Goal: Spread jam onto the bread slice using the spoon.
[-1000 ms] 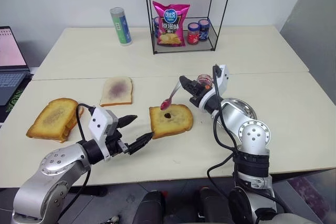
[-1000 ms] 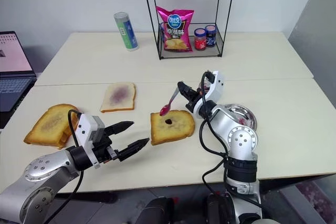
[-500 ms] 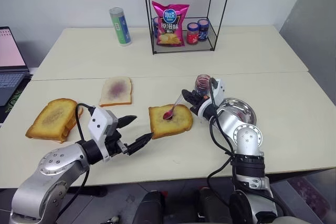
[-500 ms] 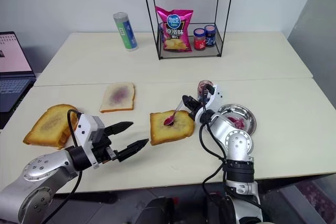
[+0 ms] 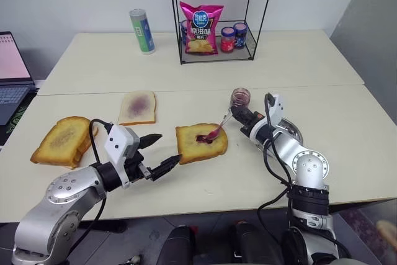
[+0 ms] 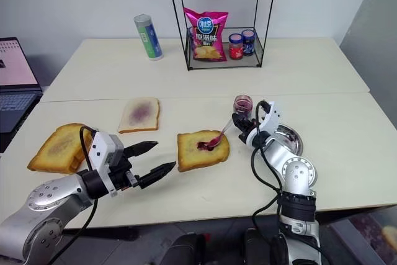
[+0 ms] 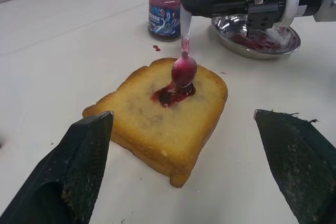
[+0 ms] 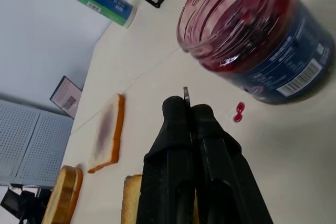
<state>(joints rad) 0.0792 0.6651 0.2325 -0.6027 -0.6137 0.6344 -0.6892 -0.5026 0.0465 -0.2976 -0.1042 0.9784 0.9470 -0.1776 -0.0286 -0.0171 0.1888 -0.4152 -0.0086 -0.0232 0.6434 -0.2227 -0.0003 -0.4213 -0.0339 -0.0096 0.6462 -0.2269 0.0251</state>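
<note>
My right pincer [image 5: 239, 115] is squeezed tight on the thin clear spoon [image 5: 218, 130]. Its bowl rests in a dark purple blob of jam [image 7: 169, 95] on the thick golden-brown toast slice [image 5: 201, 141] lying on the pale bench [image 5: 186, 178]. My left pincer [image 5: 159, 152] is wide open, holding nothing, near the toast.

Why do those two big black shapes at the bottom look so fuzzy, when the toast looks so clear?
In the left wrist view, the left hand's fingers sit close to the camera and come out soft, while the bread slice and spoon are sharp. In the right wrist view, the jam jar looks stretched and tilted.
</note>
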